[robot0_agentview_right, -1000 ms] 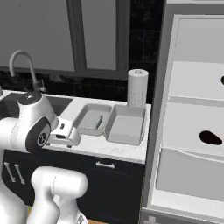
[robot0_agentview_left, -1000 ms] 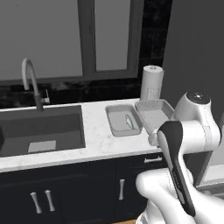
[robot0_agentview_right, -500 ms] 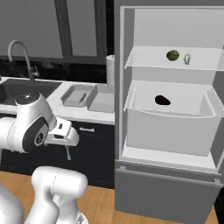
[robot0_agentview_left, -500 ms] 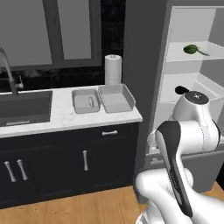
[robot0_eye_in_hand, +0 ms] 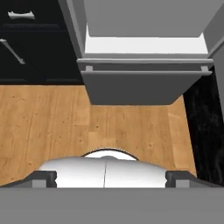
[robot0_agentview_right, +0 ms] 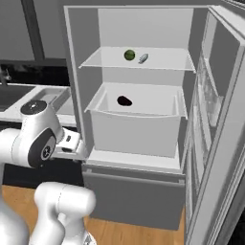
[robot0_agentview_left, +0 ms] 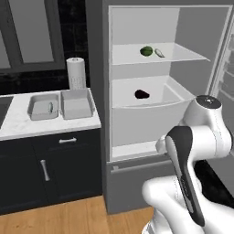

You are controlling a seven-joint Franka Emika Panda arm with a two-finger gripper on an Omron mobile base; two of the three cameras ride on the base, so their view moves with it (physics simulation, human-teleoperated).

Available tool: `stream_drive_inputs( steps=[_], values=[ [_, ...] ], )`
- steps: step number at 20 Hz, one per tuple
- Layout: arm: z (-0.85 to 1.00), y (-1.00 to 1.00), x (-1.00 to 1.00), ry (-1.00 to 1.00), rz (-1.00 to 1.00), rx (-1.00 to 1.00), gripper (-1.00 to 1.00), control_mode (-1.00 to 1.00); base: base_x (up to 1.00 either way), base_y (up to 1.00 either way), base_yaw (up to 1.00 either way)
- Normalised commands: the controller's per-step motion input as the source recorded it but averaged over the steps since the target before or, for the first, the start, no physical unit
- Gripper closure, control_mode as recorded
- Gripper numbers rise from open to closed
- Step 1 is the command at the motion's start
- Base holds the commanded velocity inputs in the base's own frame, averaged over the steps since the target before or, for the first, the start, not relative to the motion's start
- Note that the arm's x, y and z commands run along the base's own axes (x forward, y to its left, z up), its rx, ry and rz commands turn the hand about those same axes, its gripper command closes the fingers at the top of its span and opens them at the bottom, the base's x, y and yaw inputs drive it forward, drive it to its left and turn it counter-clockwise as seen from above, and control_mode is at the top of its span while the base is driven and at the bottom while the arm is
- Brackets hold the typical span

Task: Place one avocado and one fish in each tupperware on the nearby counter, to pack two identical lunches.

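While the arm stands folded before the open fridge (robot0_agentview_left: 151, 82), the left base view shows a green avocado (robot0_agentview_left: 146, 50) on the upper shelf (robot0_agentview_left: 183, 55) with a small pale fish (robot0_agentview_left: 159, 53) just beside it, its long axis slanting across the shelf; which end is the head is too small to tell. A dark avocado (robot0_agentview_left: 142, 94) lies on the lower shelf, above the white drawer (robot0_agentview_left: 151, 119), long axis roughly sideways. Two grey tupperwares (robot0_agentview_left: 77, 104) sit side by side on the worktop (robot0_agentview_left: 27, 125), and the left tupperware (robot0_agentview_left: 44, 106) already holds something small. From the right base view the same green avocado (robot0_agentview_right: 129, 55) and fish (robot0_agentview_right: 143, 58) rest on the shelf, well above and beyond the fingers. Looking along the hand, the fingers (robot0_eye_in_hand: 109, 177) stand spread wide and empty, their tips (robot0_eye_in_hand: 43, 177) pointing down at the wooden floor (robot0_eye_in_hand: 52, 127), the fridge's base just ahead of them. I judge the avocados firm, rounded and light, best gripped across the short middle; the fish looks thin and likely slippery, so take it across its width at mid-body
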Motion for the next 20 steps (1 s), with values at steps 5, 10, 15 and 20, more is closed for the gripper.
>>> stream_drive_inputs(
  steps=[5, 10, 15, 20],
  values=[
    [0.0, 0.0, 0.0, 0.0, 0.0, 0.0, -1.0, 1.0, 0.64, -0.17, 0.0],
    [0.0, 0.0, 0.0, 0.0, 0.0, 0.0, -1.0, 1.0, 0.81, -0.21, 0.0],
    [0.0, 0.0, 0.0, 0.0, 0.0, 0.0, -1.0, 1.0, 0.69, -0.47, 0.0],
    [-0.12, -0.09, 0.57, 0.0, 0.0, 0.0, -1.0, -1.0, 0.14, -0.08, 0.0]
  ],
)
